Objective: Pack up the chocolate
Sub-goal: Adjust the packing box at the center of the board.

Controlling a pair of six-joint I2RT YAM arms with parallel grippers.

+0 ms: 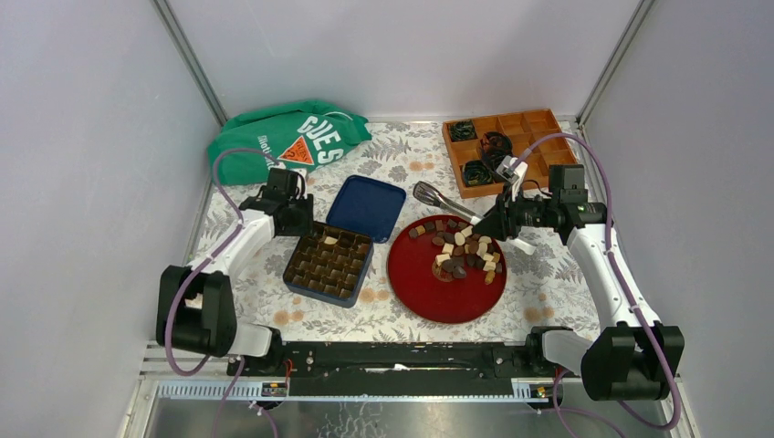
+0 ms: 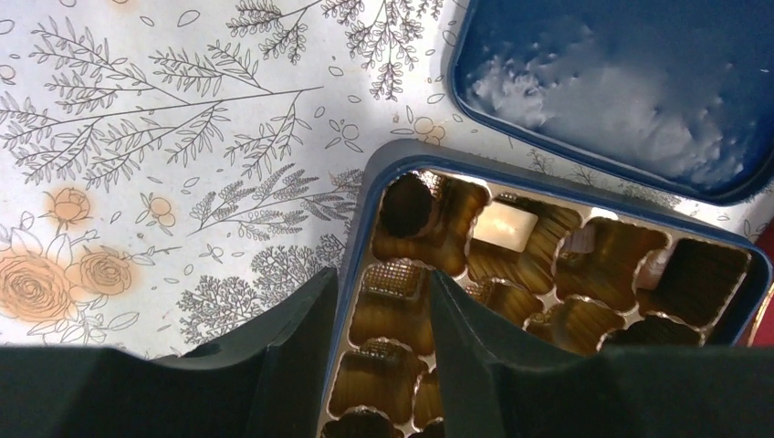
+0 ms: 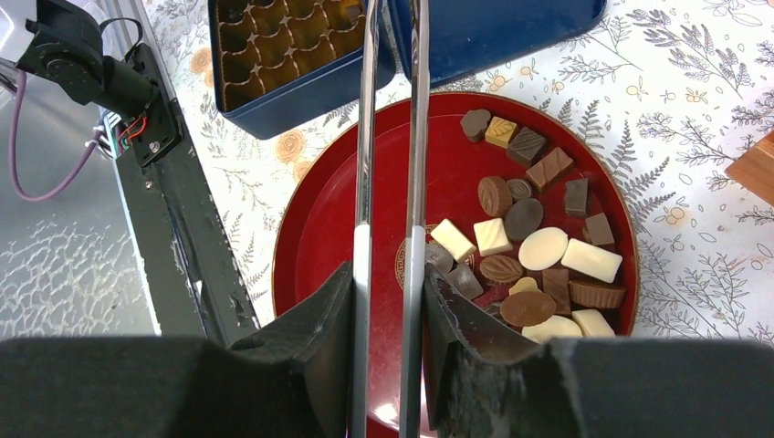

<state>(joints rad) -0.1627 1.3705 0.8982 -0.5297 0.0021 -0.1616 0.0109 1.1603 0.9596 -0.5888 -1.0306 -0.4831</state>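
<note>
The chocolate [image 1: 465, 251], several dark, brown and white pieces, lies heaped on the right half of the red plate [image 1: 429, 297], also in the right wrist view [image 3: 538, 246]. My right gripper [image 1: 500, 221] is shut on metal tongs [image 1: 438, 199], whose two arms [image 3: 367, 137] run out between its fingers toward the blue lid [image 3: 493, 27]. The blue box [image 1: 315, 294] holds a gold cell tray with a dark piece [image 2: 406, 205] and a white piece [image 2: 504, 226]. My left gripper [image 2: 381, 274] is open astride the box's wall [image 2: 358, 237], one finger outside and one inside.
The blue lid [image 1: 367, 207] lies behind the box. A green shirt [image 1: 283, 137] sits at the back left. An orange compartment tray [image 1: 538, 123] with black coiled cables stands at the back right. A black rail [image 1: 392, 356] runs along the near edge.
</note>
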